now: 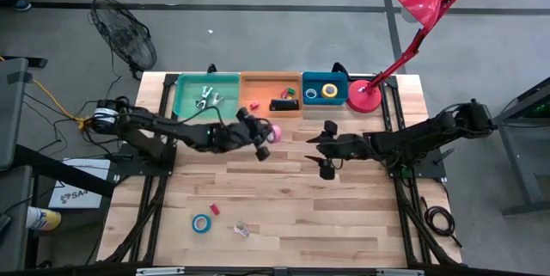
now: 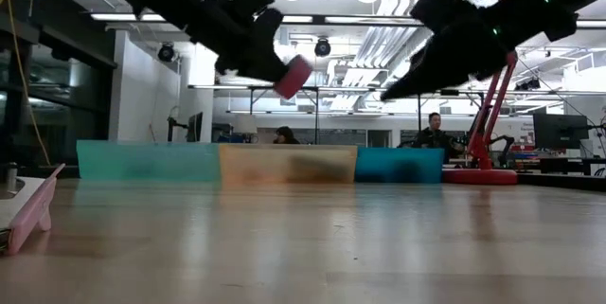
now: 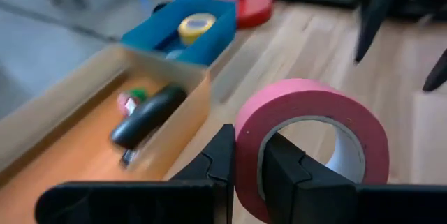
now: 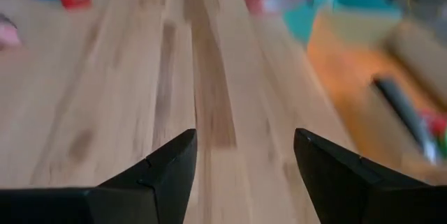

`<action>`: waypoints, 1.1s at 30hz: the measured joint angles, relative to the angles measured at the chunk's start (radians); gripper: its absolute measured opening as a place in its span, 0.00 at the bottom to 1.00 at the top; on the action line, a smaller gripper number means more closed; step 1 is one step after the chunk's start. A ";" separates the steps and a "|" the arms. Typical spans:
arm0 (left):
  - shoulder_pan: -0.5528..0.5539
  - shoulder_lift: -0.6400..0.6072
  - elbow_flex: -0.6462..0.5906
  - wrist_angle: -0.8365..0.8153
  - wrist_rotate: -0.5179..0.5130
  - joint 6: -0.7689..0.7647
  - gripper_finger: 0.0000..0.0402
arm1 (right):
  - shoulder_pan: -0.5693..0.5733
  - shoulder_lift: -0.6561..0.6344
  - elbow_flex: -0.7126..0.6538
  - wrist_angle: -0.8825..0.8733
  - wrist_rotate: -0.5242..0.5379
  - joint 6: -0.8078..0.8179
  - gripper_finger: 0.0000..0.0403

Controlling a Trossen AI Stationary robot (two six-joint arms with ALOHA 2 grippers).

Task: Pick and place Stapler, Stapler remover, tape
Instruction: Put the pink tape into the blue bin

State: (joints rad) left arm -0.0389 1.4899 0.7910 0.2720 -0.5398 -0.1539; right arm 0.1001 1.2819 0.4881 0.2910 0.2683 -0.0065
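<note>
We see three bins lined up along the far edge of the bench (image 1: 292,181), and they look sorted by kind: the green bin (image 1: 206,94) holds metal staple removers (image 1: 207,98), the orange bin (image 1: 271,94) holds the black stapler (image 1: 283,104) with some small coloured bits beside it, and the blue bin (image 1: 324,88) holds a yellow tape roll (image 1: 330,92) and a blue tape roll (image 1: 310,95). That layout explains why the left gripper (image 1: 263,138) carries its load the way it does. Its jaws are clenched on the wall of a pink tape roll (image 3: 311,140), one finger inside the ring and one outside, so the roll hangs clear of the bench near the orange bin. We judge the roll is bound for the blue bin, which lies further along the row.

The left arm reaches from its base at the left edge across the bench, stretched well above it and nearly straight, with the wrist turned toward the bins. The right gripper (image 1: 327,150) hovers over the middle of the bench just beside it, its jaws released and empty, pointing back toward the left arm.

Near the front edge, a light blue tape roll (image 1: 201,223), a small red piece (image 1: 215,209) and another staple remover (image 1: 241,230) are not yet sorted.
</note>
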 joint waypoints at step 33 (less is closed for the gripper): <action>0.065 0.000 0.001 0.411 0.322 0.255 0.09 | -0.096 0.207 0.067 0.702 -0.358 -0.197 0.57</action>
State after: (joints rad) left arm 0.0260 1.4899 0.7921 0.6829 -0.2178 0.1009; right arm 0.0040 1.4885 0.5552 0.9925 -0.0895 -0.2033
